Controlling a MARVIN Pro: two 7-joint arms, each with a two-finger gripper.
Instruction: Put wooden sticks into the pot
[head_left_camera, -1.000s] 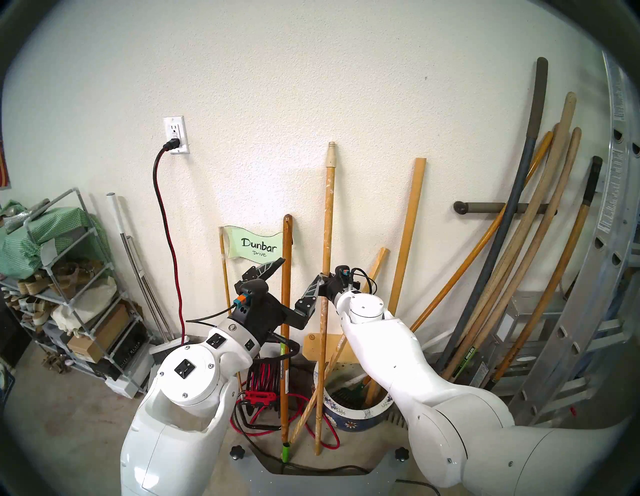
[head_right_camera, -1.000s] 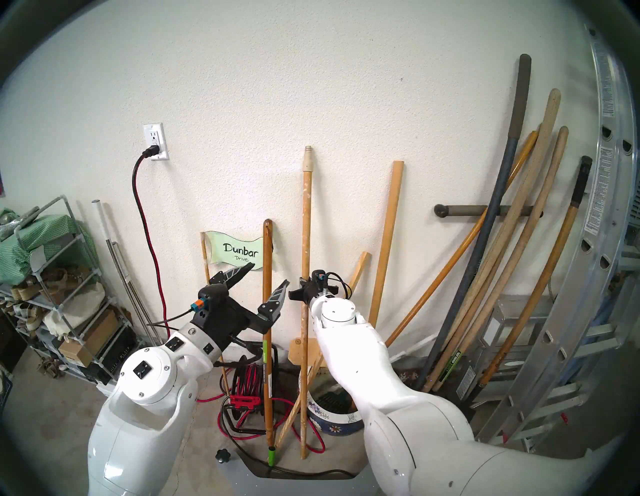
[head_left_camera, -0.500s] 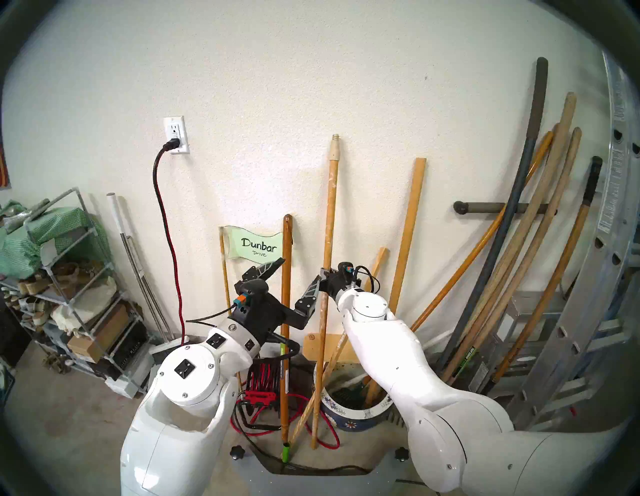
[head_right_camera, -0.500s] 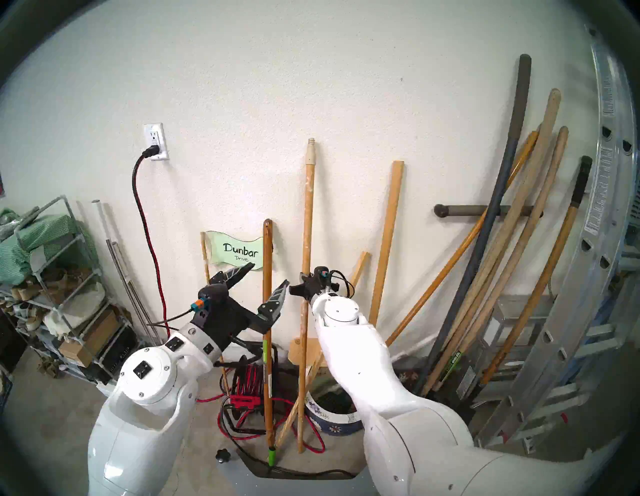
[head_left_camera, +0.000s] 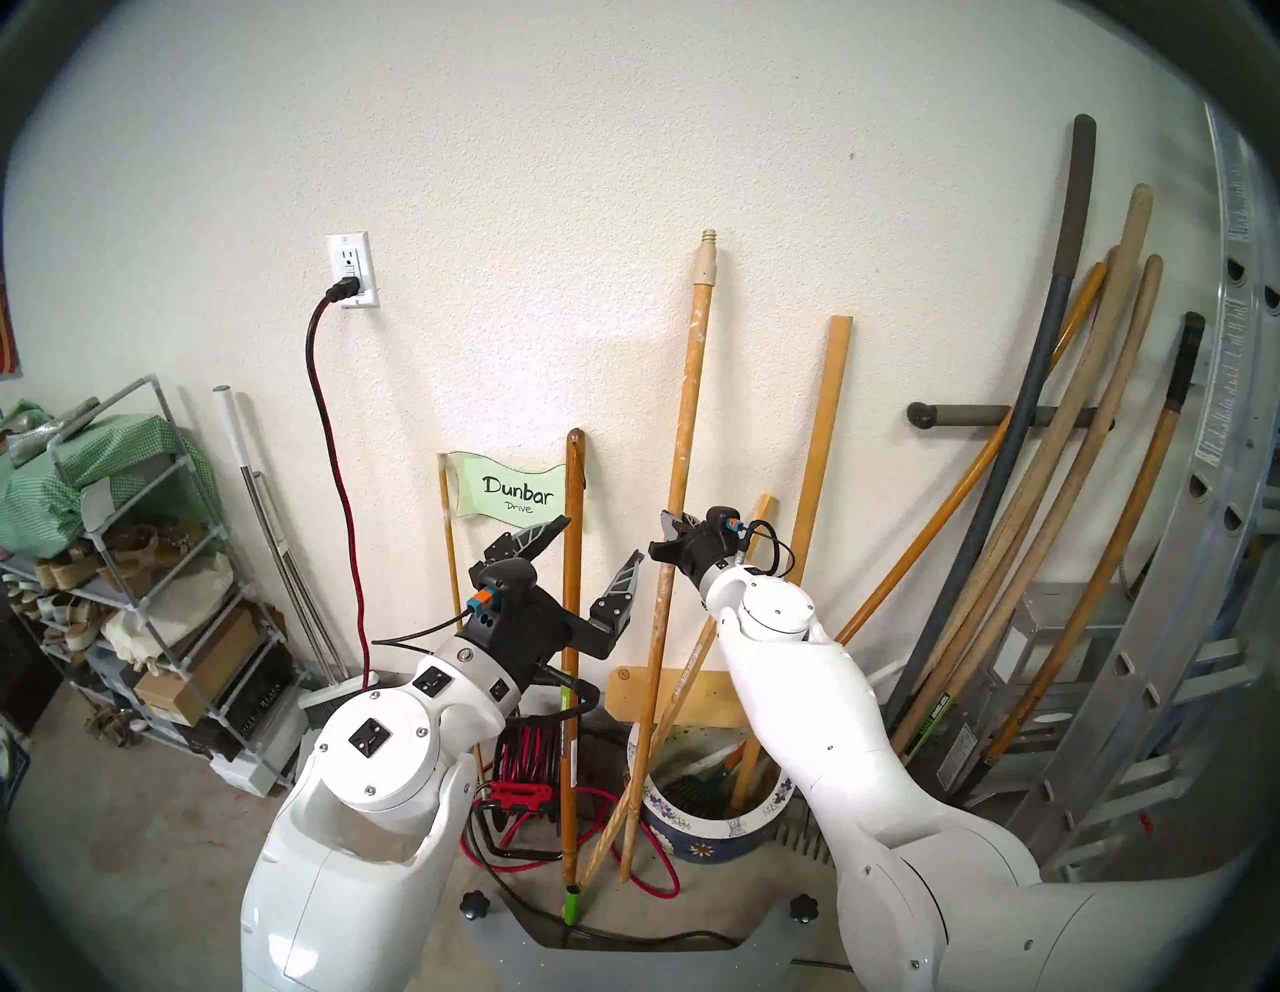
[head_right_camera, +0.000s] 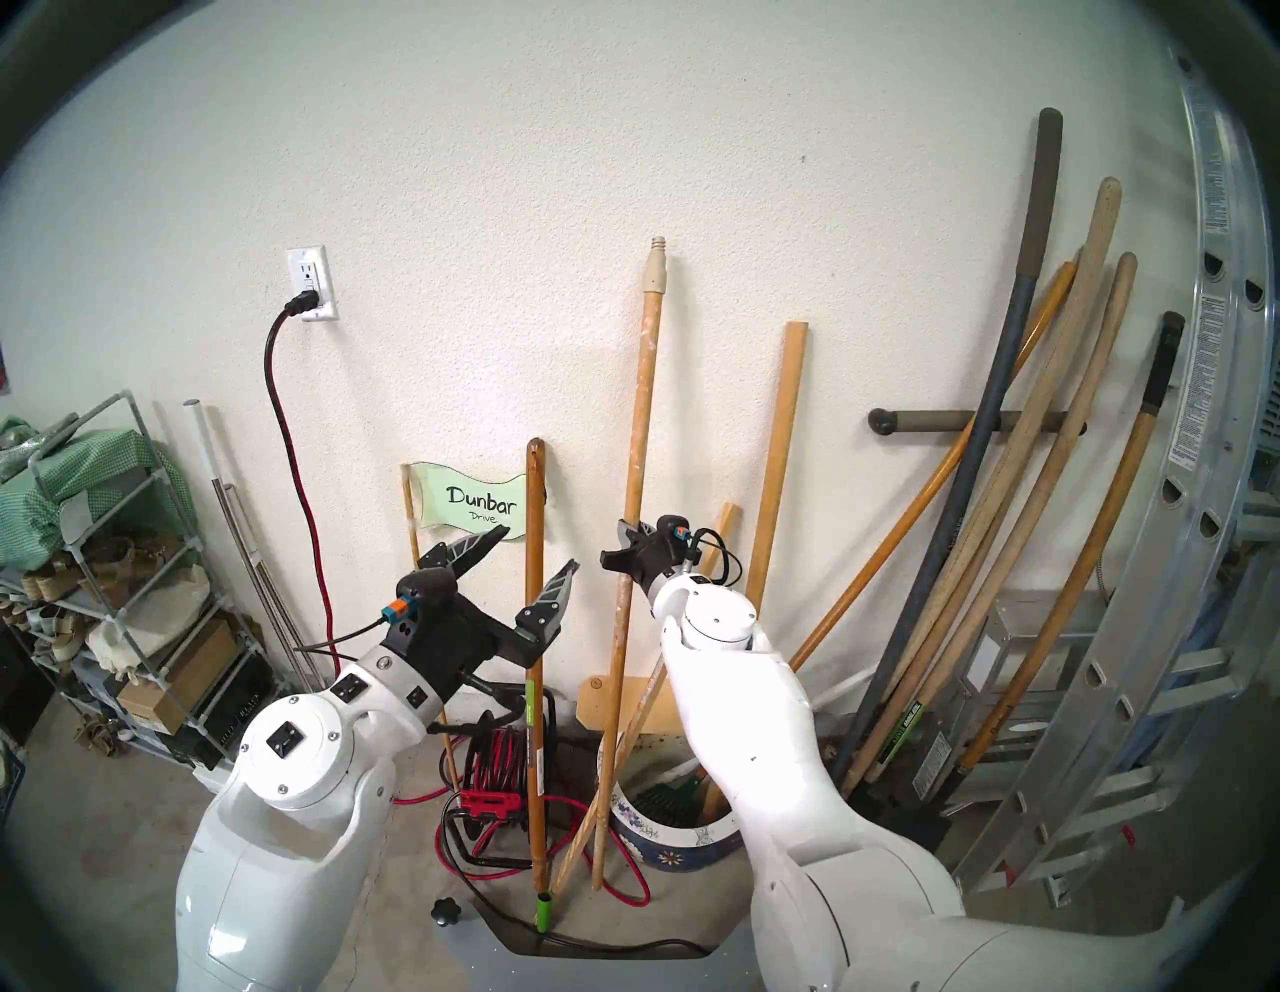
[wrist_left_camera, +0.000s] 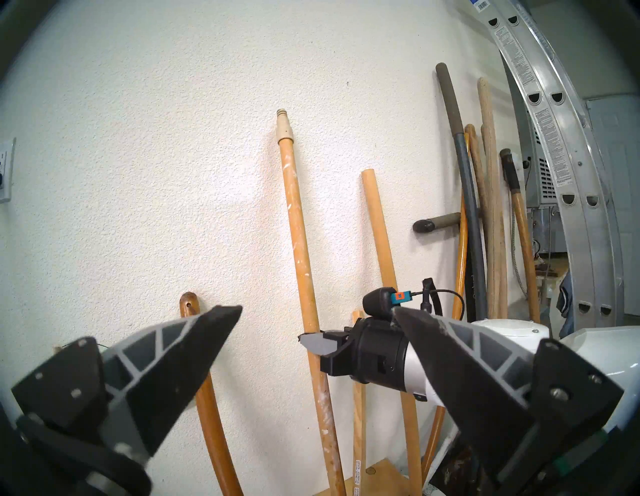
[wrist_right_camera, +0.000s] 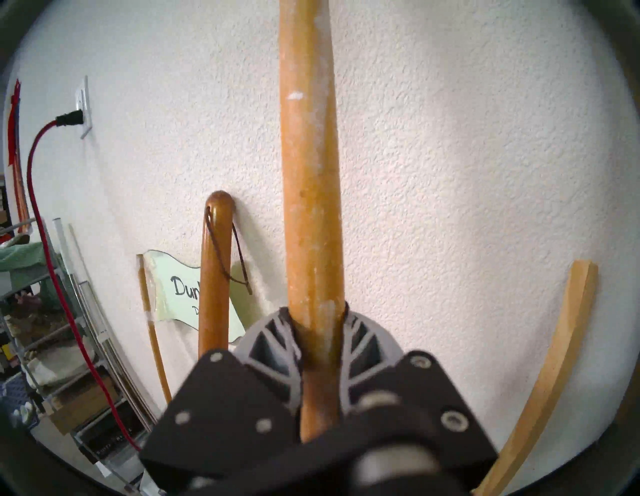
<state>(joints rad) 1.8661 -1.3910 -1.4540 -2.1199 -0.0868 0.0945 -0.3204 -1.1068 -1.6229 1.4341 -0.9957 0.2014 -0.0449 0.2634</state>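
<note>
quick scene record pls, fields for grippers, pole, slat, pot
right gripper: shut on the pole
left gripper: open, empty
pole: paint-speckled, tilted, top toward the slat, bottom end outside the pot
slat: leaning on the wall, lower end in the pot
pot: on the floor below the right arm

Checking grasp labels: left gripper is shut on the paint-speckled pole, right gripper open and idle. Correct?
Sides are swapped. The right gripper is shut on the paint-speckled pole, as the right wrist view shows; the left gripper is open and idle, holding nothing.
</note>
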